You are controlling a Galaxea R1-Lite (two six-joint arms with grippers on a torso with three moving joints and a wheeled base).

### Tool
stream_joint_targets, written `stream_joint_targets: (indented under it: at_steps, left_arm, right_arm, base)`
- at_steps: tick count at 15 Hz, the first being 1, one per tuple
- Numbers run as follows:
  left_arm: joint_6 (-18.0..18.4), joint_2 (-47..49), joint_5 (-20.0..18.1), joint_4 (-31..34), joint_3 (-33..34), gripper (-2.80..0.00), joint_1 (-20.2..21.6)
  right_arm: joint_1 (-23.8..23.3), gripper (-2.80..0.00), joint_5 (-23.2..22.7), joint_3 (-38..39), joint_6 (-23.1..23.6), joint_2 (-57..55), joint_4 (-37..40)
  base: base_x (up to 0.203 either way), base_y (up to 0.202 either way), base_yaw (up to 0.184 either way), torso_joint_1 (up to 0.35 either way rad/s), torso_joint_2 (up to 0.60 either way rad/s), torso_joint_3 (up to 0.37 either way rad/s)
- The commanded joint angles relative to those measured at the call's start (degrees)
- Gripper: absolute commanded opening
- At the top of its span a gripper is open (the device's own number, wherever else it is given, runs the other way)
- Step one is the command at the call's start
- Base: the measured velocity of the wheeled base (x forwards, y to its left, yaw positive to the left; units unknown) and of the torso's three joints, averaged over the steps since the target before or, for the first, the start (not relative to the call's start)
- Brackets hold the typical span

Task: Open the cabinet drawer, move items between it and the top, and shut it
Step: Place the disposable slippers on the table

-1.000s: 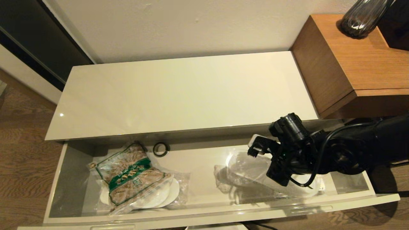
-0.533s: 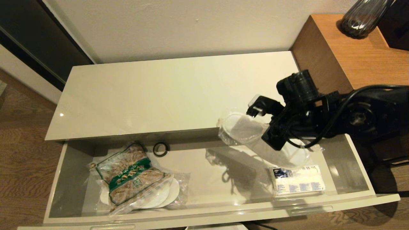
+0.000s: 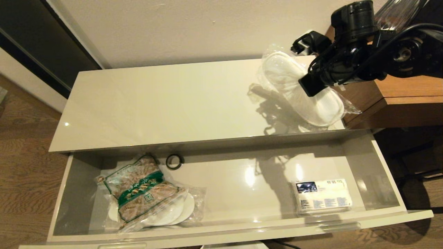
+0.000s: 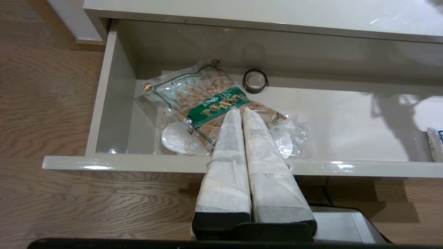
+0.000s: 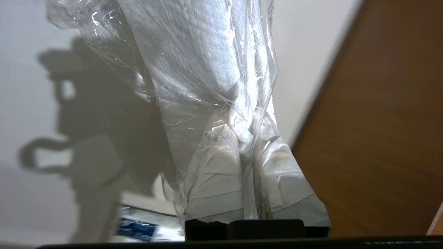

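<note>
Head view: right gripper raised above the right end of the top, jaws clamped on the wrapped slippers, which hang clear of the worktop beside the brown wood-grain block. Cabinet drawer pulled open; white packet with blue label near its right end, green-labelled bag and black ring at the left. Left gripper parked before the drawer front, jaws closed, empty.
</note>
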State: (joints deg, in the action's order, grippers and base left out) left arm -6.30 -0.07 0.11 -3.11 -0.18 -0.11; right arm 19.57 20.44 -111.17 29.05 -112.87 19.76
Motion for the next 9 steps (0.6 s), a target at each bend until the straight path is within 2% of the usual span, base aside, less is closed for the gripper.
stream_joint_targets:
  at_steps: [1, 3, 5, 9]
  left_arm:
    - [0.0, 0.1, 0.0, 0.0, 0.0, -2.8, 0.0]
    - [0.0, 0.1, 0.0, 0.0, 0.0, -2.8, 0.0]
    - [0.0, 0.1, 0.0, 0.0, 0.0, -2.8, 0.0]
    - [0.0, 0.1, 0.0, 0.0, 0.0, -2.8, 0.0]
  right_arm:
    - [-4.8, -2.8, 2.7, -0.8, 0.0, -4.9, -0.8]
    - [-6.5, -2.8, 5.7, -0.8, -0.2, -8.5, -6.0]
    - [-7.3, -2.8, 6.3, -0.8, 0.3, -10.7, -12.0]
    - [-6.8, -2.8, 6.3, -0.8, 0.4, -10.9, -12.3]
  base:
    - [0.0, 0.0, 0.0, 0.0, 0.0, 0.0]
    - [0.0, 0.0, 0.0, 0.0, 0.0, 0.0]
    - [0.0, 0.0, 0.0, 0.0, 0.0, 0.0]
    - [0.0, 0.0, 0.0, 0.0, 0.0, 0.0]
